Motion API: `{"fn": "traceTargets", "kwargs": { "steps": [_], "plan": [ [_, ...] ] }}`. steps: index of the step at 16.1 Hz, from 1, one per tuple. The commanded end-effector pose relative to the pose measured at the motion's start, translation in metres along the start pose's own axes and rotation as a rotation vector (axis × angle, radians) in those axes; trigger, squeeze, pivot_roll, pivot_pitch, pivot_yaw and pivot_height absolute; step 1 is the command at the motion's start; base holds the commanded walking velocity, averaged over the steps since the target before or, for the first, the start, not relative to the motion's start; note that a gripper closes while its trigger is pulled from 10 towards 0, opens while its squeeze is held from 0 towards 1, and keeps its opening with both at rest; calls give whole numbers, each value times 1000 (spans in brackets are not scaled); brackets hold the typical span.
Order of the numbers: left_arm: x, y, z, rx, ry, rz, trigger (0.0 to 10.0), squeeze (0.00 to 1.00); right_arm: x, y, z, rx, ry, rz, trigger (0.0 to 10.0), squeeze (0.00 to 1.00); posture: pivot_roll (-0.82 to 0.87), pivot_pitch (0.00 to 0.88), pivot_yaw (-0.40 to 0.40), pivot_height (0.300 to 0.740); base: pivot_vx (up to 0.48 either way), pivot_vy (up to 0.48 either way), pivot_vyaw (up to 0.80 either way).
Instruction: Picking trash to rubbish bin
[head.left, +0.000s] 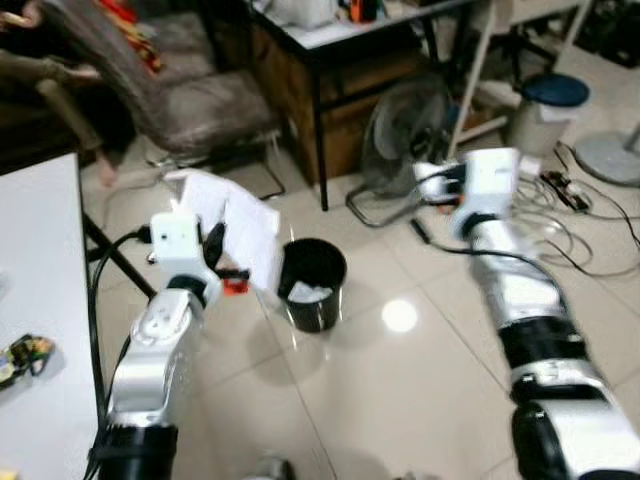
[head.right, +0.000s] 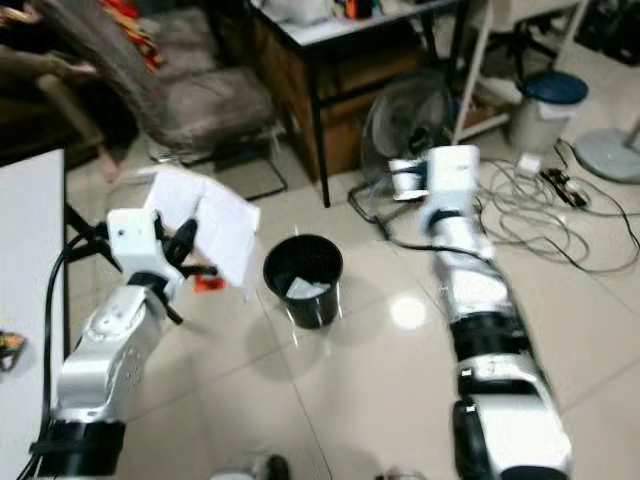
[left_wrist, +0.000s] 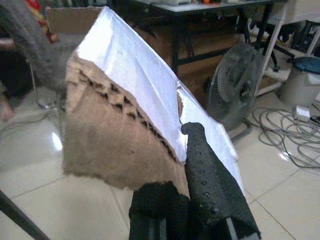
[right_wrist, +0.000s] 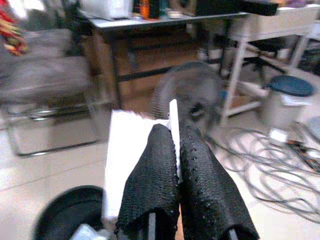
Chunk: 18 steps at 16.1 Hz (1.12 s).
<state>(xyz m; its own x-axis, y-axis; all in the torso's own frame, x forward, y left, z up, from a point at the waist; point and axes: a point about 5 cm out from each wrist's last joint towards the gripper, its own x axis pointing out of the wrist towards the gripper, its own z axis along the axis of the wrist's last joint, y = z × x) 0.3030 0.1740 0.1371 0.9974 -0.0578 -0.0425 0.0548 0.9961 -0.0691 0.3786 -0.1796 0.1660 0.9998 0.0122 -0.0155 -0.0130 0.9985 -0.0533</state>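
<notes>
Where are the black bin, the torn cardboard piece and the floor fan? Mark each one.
black bin (head.left: 312, 262): left eye view, on its rim.
torn cardboard piece (left_wrist: 107, 137): left wrist view, on its brown face.
floor fan (head.left: 405, 125): left eye view, on its grille.

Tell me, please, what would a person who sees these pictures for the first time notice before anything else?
Most striking is the large torn piece of white-faced brown cardboard, clamped in the left tool and held up just left of the round black plastic rubbish bin on the glossy tiled floor. The right tool pinches a thin white card, with a standing fan behind it.
</notes>
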Motion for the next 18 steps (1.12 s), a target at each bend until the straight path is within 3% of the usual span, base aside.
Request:
{"fn": "traceTargets", "kwargs": {
  "steps": [1, 18],
  "plan": [
    [-2, 10, -2, 15, 13, 41, 10000, 0, 1, 13, 0, 7, -1, 35, 10000, 0, -81, 122, 92, 740, 480, 0, 0],
    [-3, 12, -4, 11, 15, 57, 10000, 0, -1, 17, -1, 3, -5, 58, 10000, 0, -80, 125, 95, 740, 440, 0, 0]
  ]
}}
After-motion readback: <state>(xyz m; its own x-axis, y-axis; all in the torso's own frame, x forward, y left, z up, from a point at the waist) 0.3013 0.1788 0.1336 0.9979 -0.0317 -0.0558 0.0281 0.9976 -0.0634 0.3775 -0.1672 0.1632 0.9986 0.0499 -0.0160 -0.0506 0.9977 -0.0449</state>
